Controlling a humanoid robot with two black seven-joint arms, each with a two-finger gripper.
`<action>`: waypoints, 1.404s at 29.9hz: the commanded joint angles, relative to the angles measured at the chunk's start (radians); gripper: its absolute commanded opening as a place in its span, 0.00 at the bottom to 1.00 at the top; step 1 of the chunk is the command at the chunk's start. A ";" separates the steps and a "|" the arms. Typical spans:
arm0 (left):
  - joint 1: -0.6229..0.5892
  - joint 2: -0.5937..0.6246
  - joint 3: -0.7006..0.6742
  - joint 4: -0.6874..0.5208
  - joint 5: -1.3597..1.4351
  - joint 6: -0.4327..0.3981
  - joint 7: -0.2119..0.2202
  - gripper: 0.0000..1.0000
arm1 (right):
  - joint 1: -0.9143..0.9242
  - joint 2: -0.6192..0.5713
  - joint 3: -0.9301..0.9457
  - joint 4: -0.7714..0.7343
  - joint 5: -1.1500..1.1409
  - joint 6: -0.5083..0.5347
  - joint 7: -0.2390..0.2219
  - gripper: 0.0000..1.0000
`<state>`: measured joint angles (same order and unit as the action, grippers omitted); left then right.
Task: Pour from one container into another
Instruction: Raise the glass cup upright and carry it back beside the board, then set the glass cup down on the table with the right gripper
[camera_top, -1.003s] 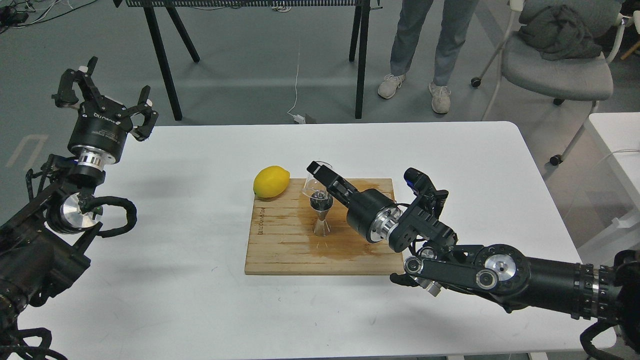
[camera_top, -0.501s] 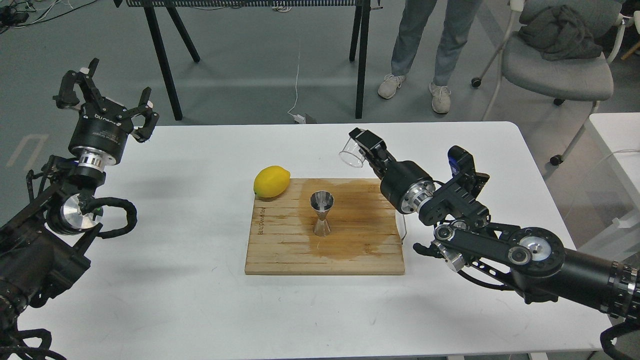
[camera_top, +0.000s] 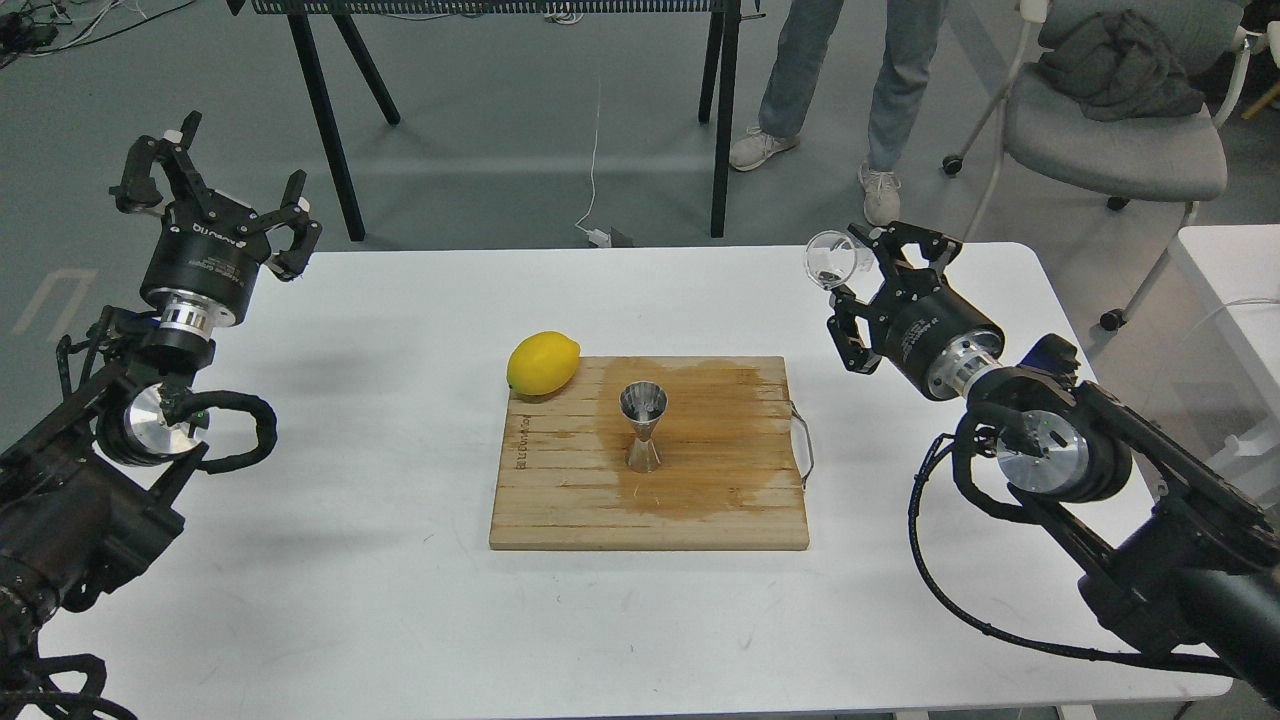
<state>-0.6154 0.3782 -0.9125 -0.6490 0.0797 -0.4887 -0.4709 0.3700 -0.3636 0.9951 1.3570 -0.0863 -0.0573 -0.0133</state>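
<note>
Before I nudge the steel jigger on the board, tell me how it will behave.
The jigger probably tips easily: tall, narrow waist, small foot. Likely slides too, since the wooden board under it looks wet. If toppled, its cone shape would roll in a curve.

Right gripper (camera_top: 868, 262) has the glass cup (camera_top: 830, 259) on its side, way off from the jigger (camera_top: 643, 425) standing on the stained board (camera_top: 560, 500); left gripper (camera_top: 215, 185) hangs open.

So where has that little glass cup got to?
The glass cup is held on its side, up in the right gripper, over the table's far right part, well away from the steel jigger on the wooden board.
</note>
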 joint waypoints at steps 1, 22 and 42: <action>-0.004 -0.013 0.001 0.000 0.002 0.000 0.000 1.00 | -0.121 0.011 0.109 -0.031 0.172 0.167 -0.007 0.35; -0.009 -0.016 0.006 0.002 0.009 0.000 0.001 1.00 | -0.278 0.196 0.272 -0.426 0.447 0.298 -0.011 0.34; -0.018 -0.030 0.004 0.002 0.008 0.000 0.001 1.00 | -0.235 0.221 0.267 -0.561 0.447 0.303 -0.037 0.39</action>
<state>-0.6270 0.3494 -0.9067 -0.6473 0.0874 -0.4887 -0.4719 0.1312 -0.1428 1.2637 0.8161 0.3605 0.2427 -0.0507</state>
